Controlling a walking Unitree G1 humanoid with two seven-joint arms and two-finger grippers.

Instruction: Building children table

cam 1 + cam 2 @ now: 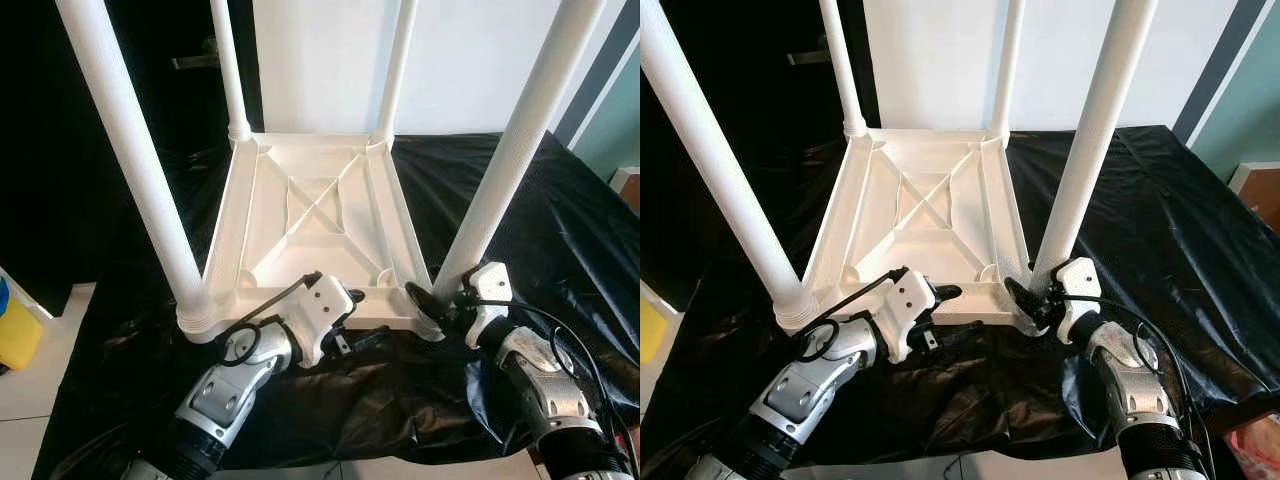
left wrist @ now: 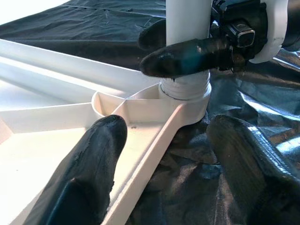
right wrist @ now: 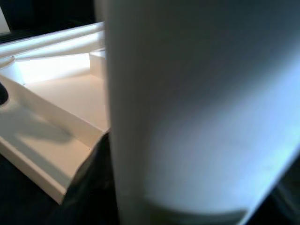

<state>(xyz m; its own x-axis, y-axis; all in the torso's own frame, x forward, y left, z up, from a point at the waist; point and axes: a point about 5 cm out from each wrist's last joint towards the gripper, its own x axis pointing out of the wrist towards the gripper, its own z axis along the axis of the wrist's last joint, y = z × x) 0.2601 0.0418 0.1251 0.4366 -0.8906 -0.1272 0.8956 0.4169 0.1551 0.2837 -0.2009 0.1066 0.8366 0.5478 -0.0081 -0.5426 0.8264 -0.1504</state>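
Note:
A white plastic children's table (image 1: 310, 200) lies upside down on a black cloth (image 1: 570, 230), with all its legs standing up in the corner sockets. My right gripper (image 1: 432, 300) is shut on the base of the near-right leg (image 1: 510, 160), just above its socket; the right wrist view shows that leg (image 3: 197, 108) up close. My left gripper (image 1: 350, 318) is open at the table's near rim. One of its fingers (image 2: 101, 154) rests inside the tabletop's underside and the other finger (image 2: 243, 159) is outside above the cloth. The near-left leg (image 1: 130, 160) stands untouched.
The cloth covers a low surface whose near edge meets a pale tiled floor (image 1: 30, 390). A yellow object (image 1: 15, 330) sits on the floor at the left. Behind the table is a white wall (image 1: 320, 60), and a brown box (image 1: 1262, 190) stands at the right.

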